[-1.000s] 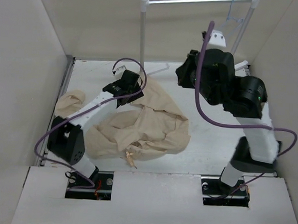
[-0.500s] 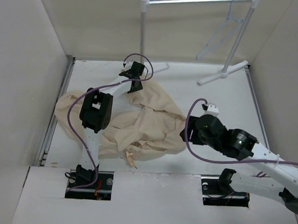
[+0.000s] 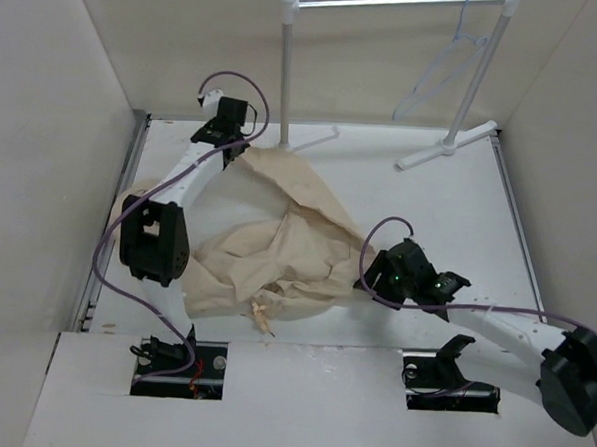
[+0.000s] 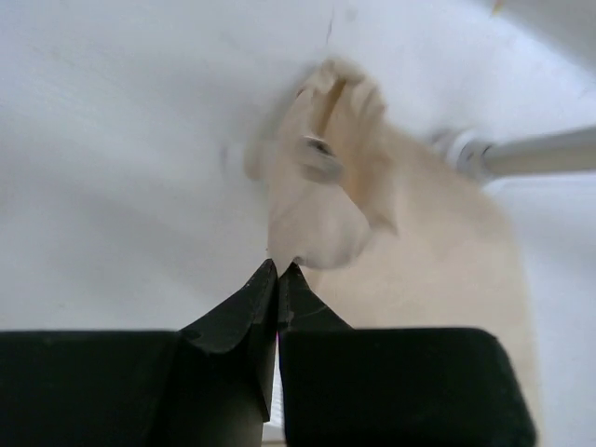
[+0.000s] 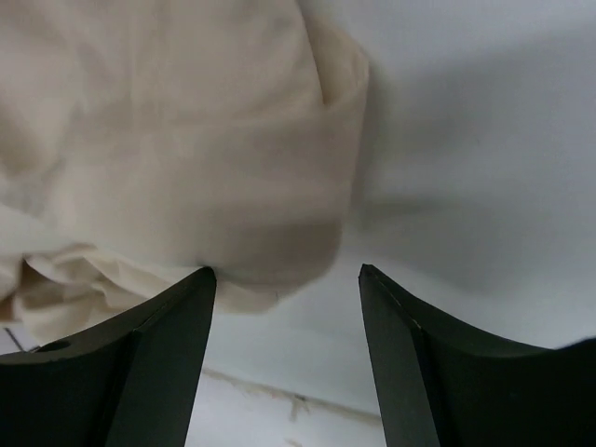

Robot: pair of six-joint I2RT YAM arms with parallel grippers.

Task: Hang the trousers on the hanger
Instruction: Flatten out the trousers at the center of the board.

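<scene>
Top external view: trousers (image 3: 277, 252) heaped on the table (image 3: 449, 221), hanger (image 3: 454, 49) up on the far rail (image 3: 390, 3).
The left gripper (image 4: 277, 272) is pinched tight on a trouser edge; the right gripper (image 5: 284, 275) gapes wide, empty, over the heap's right edge.

Even bright light, wrist views blurry

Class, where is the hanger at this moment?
Top view, far right: the hanger hangs on the white rail, beside its right post, apart from the trousers.
</scene>
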